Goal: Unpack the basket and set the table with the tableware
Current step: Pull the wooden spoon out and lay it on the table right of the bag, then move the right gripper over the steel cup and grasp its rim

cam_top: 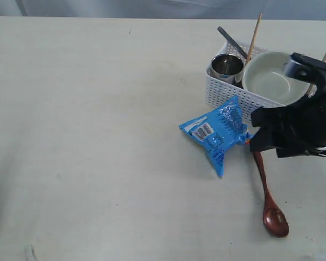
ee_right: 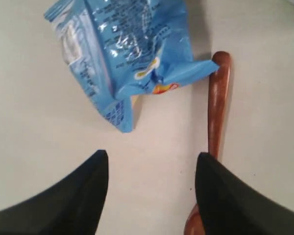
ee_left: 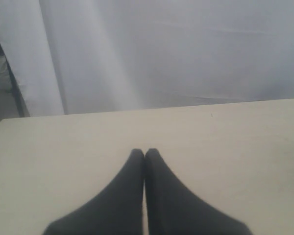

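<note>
this looked like a robotics lab or test cell rather than a lived-in home. a wide, pale table (cam_top: 87,109) filled the view, and a plain white curtain (ee_left: 176,54) hung as a backdrop just behind its far edge. a black robot arm (cam_top: 307,128) reached over the tabletop. the homely things read as staged props: a white basket (cam_top: 224,93) holding a bowl (cam_top: 269,81) and a steel cup (cam_top: 226,65), a blue snack packet (cam_top: 217,133) and a wooden spoon (cam_top: 270,198).
</note>
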